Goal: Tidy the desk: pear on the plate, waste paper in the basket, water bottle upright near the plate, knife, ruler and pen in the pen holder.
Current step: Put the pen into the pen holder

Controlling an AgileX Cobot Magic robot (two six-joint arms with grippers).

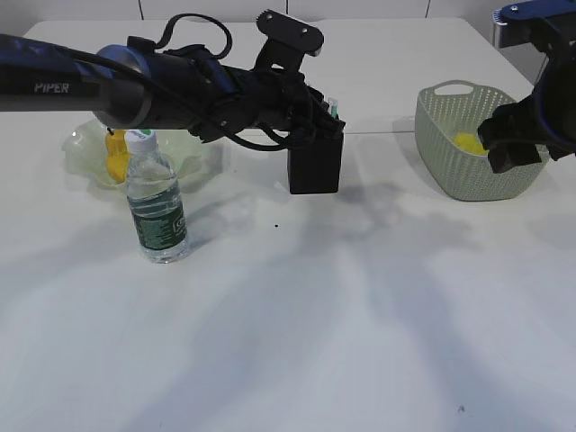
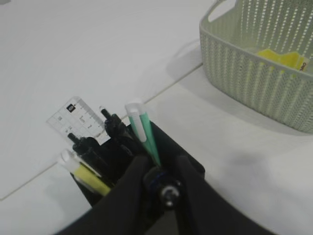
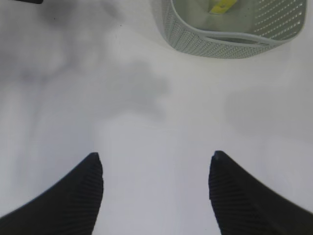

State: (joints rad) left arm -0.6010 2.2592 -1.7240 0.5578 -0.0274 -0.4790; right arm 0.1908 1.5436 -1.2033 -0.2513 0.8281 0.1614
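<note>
1. Plate (image 1: 85,144): pale green and wavy-rimmed, at the far left of the white worktop (image 1: 297,342); the yellow pear (image 1: 116,153) lies in it.
2. Water bottle (image 1: 156,200): upright just in front of the plate, long axis vertical, white cap uppermost.
3. Left hand (image 2: 157,166): reaches across to the black pen holder (image 1: 316,164). Its fingers (image 2: 128,183) stand narrowly apart on either side of a dark, round-ended thing; whether they press on it cannot be told.
4. Green pen: steeply upright in the holder, white end up, leaning slightly away from the left hand.
5. Beside the pen, a clear ruler (image 2: 78,117) and a yellow-handled knife (image 2: 83,171) also stand in the holder, upper ends tilted outward.
6. Basket (image 1: 468,144): pale green, far right, holding yellow waste paper (image 1: 469,142).
7. Right hand (image 3: 155,188): jaws wide apart and empty, above bare worktop near the basket.
</note>
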